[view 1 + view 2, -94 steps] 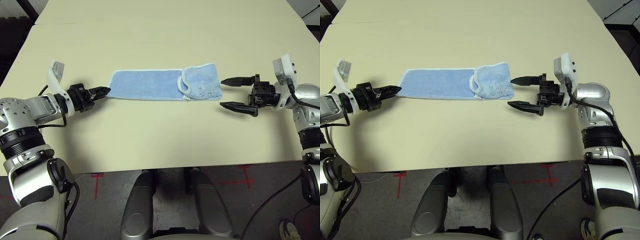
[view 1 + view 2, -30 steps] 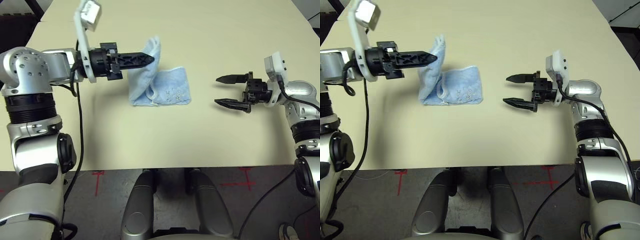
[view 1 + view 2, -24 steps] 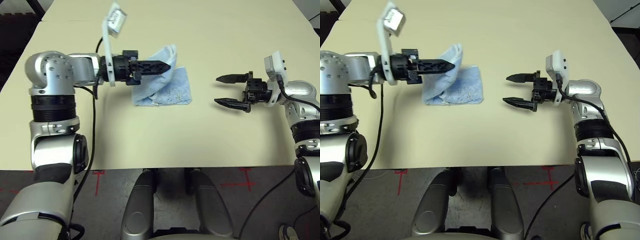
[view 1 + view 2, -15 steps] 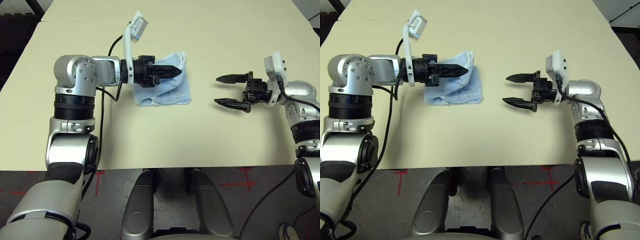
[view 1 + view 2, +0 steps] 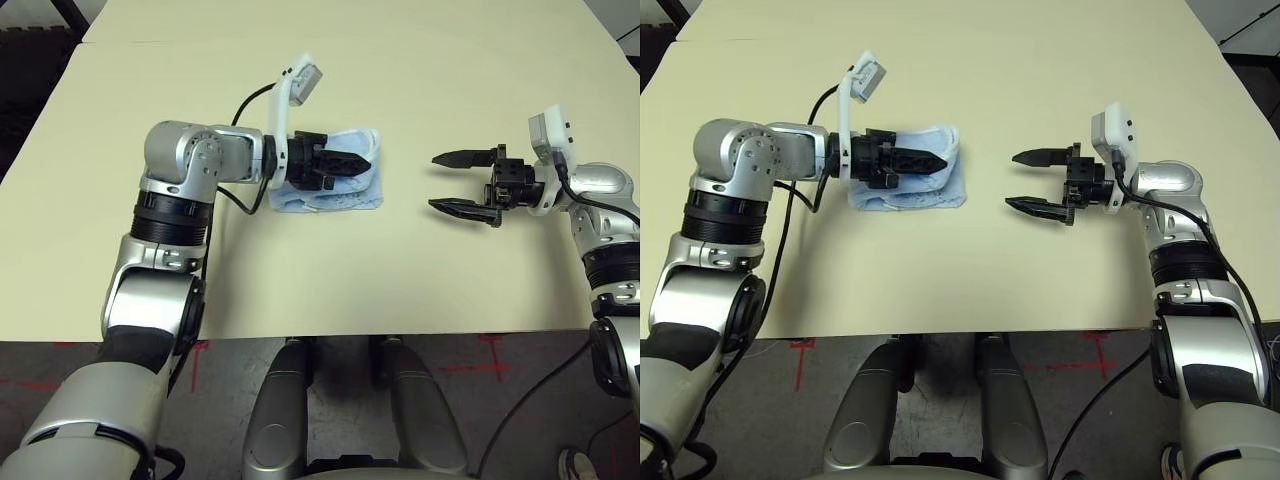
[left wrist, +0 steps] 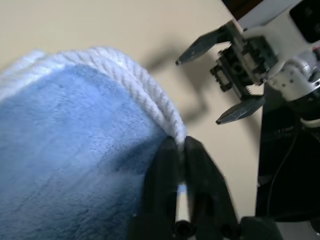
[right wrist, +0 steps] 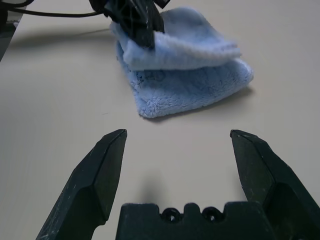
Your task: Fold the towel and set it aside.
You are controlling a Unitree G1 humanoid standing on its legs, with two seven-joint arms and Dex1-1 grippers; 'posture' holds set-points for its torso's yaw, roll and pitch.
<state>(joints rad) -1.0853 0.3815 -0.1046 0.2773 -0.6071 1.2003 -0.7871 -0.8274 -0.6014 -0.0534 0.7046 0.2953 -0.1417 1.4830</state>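
Note:
The light blue towel lies folded into a small stack left of the table's middle, its top layer doubled over toward the right. My left gripper is held just above that stack, reaching to its right edge. In the left wrist view its fingers stand pressed together with the towel's white stitched edging pinched at their tips. My right gripper hovers open to the right of the towel, a short gap away, with nothing between its fingers. It faces the towel.
The cream table is bare in front of and behind the towel. Its near edge runs along the bottom, with dark floor and red tape marks below.
My left gripper has carried the towel's left end up and over to the right, holding it just above the folded stack. The right arm has stayed still.

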